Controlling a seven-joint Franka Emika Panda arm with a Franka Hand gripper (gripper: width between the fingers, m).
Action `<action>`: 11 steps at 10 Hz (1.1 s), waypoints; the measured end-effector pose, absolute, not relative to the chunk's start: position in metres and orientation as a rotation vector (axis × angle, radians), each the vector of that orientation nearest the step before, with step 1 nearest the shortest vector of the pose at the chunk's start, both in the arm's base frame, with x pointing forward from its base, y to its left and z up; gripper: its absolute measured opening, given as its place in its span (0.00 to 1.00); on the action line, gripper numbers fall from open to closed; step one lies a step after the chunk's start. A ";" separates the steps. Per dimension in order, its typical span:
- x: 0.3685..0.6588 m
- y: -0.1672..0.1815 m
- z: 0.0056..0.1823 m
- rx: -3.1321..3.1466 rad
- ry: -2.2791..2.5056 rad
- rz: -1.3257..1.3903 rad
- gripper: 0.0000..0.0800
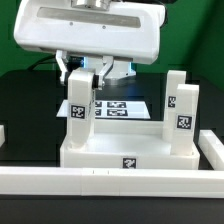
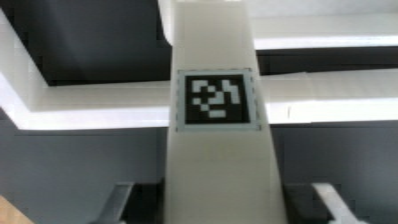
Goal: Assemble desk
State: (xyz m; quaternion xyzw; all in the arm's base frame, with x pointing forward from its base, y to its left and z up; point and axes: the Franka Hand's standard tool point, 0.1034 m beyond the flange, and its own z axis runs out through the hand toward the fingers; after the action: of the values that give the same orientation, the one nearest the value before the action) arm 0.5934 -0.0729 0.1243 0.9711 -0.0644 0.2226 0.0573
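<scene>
Leg [image 1: 78,118] stands upright on the tabletop [image 1: 110,153], pincer [image 1: 84,78] astride its top.

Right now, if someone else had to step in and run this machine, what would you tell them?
Gripper: its fingers stand either side of a leg; they grip it.
Tabletop lies by the border bar, rim up.
Done, as far as visible: two more legs stand upright at the exterior view's right end.
Left: finish seating the near leg; a fourth leg stands mostly hidden behind it.
The marker board lies flat behind.
</scene>
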 end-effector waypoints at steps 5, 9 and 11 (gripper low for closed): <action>0.588 -0.073 0.120 2.882 -0.171 0.772 0.36; 0.589 -0.073 0.120 2.884 -0.171 0.771 0.72; 0.588 -0.076 0.123 2.885 -0.168 0.765 0.79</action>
State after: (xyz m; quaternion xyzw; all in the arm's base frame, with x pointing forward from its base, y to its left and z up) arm 0.5885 -0.0758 0.1229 0.9623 -0.0561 0.2551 0.0759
